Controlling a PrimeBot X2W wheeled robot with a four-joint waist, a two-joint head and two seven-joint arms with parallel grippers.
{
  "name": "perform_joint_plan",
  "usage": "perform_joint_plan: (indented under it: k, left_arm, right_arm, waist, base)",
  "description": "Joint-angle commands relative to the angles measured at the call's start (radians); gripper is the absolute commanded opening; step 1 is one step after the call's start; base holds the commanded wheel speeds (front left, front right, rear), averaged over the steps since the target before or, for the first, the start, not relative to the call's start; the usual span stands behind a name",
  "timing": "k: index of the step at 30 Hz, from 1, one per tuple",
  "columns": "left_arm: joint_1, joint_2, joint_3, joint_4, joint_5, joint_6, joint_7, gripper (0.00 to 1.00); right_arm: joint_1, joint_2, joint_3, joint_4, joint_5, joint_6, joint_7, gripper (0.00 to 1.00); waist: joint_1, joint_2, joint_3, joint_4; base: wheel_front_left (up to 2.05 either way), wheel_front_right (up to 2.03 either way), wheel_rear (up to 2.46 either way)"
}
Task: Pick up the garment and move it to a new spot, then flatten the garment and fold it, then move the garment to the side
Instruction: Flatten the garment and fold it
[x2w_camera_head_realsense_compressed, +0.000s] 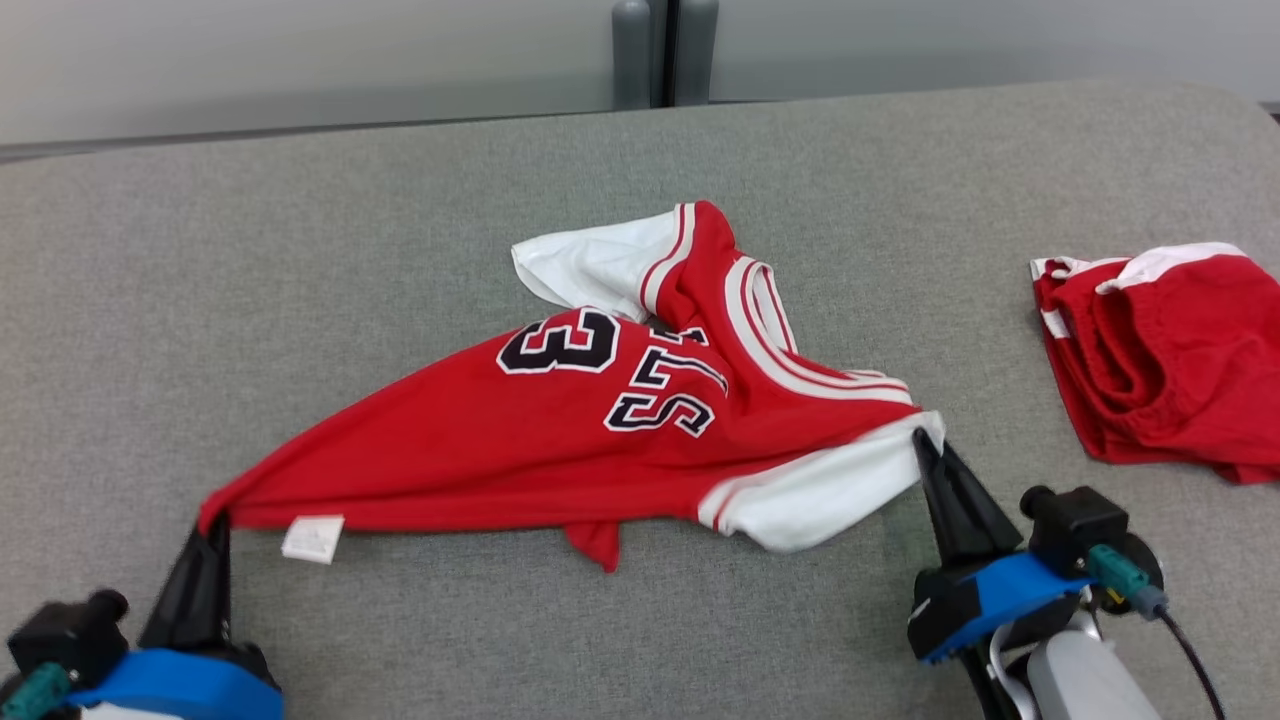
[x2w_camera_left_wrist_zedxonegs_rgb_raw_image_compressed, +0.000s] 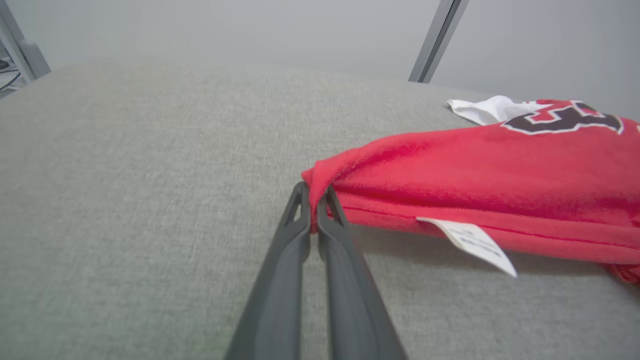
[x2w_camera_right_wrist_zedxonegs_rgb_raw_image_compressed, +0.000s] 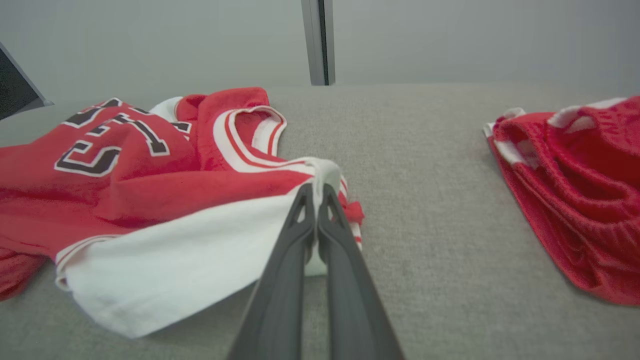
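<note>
Left gripper (x2w_camera_head_realsense_compressed: 213, 522), right gripper (x2w_camera_head_realsense_compressed: 918, 440): both closed.

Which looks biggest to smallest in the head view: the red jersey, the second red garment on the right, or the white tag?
1. Red jersey, the largest by far.
2. Second red garment, though the picture's right edge cuts it off, so its full size is unsure.
3. White tag, clearly the smallest.

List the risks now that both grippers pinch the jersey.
The left gripper pinches only a small bunched corner of the red jersey; it may slip out on lifting.
The right gripper holds the white sleeve edge, so the jersey could hang lopsided.
The red shorts lie close on the right; a swing might drag them.
</note>
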Motion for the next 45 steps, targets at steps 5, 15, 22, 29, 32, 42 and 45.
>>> perform_joint_plan:
  k: [5,15,22,29,32,42,45]
  left_arm:
    - [-0.070,0.037,0.050,-0.108,0.026,0.002,-0.002,0.00]
    - [-0.317,0.150,-0.005,-0.147,0.008,0.002,-0.002,0.00]
    - [-0.534,0.245,-0.035,-0.104,-0.023,0.002,-0.001,0.00]
    - [-0.769,0.331,-0.082,-0.044,-0.093,0.002,-0.001,0.00]
    - [-0.876,0.361,-0.092,-0.025,-0.077,0.002,-0.001,0.00]
    - [-1.067,0.354,-0.027,-0.042,-0.034,0.003,-0.001,0.00]
    - [-1.035,0.350,-0.010,-0.050,-0.044,0.003,-0.001,0.00]
  right_arm:
    - [-0.064,-0.005,-0.020,-0.156,0.004,0.000,-0.002,0.00]
    - [-0.318,-0.006,-0.062,-0.267,-0.042,0.000,-0.002,0.00]
    - [-0.558,-0.005,-0.059,-0.221,-0.129,0.000,-0.001,0.00]
    - [-0.801,-0.004,-0.057,-0.169,-0.224,0.000,0.015,0.00]
    - [-0.923,-0.006,-0.084,-0.158,-0.288,0.000,0.019,0.00]
    - [-1.157,-0.007,-0.204,-0.208,-0.399,-0.001,0.017,0.00]
    - [-1.135,-0.007,-0.236,-0.219,-0.388,-0.001,0.022,0.00]
  waist:
    - [0.0000,-0.0002,-0.059,0.001]
    - [0.0000,-0.0002,-0.159,0.016]
    - [0.0000,-0.0002,-0.094,0.024]
    - [0.0000,-0.0002,0.054,0.035]
    - [0.0000,-0.0002,0.113,0.035]
    - [0.0000,-0.0002,0.207,0.019]
    - [0.0000,-0.0002,0.226,0.015]
  base:
    - [0.00,0.00,0.00]
    - [0.00,0.00,0.00]
    - [0.00,0.00,0.00]
    - [0.00,0.00,0.00]
    - [0.00,0.00,0.00]
    - [0.00,0.00,0.00]
    - [0.00,0.00,0.00]
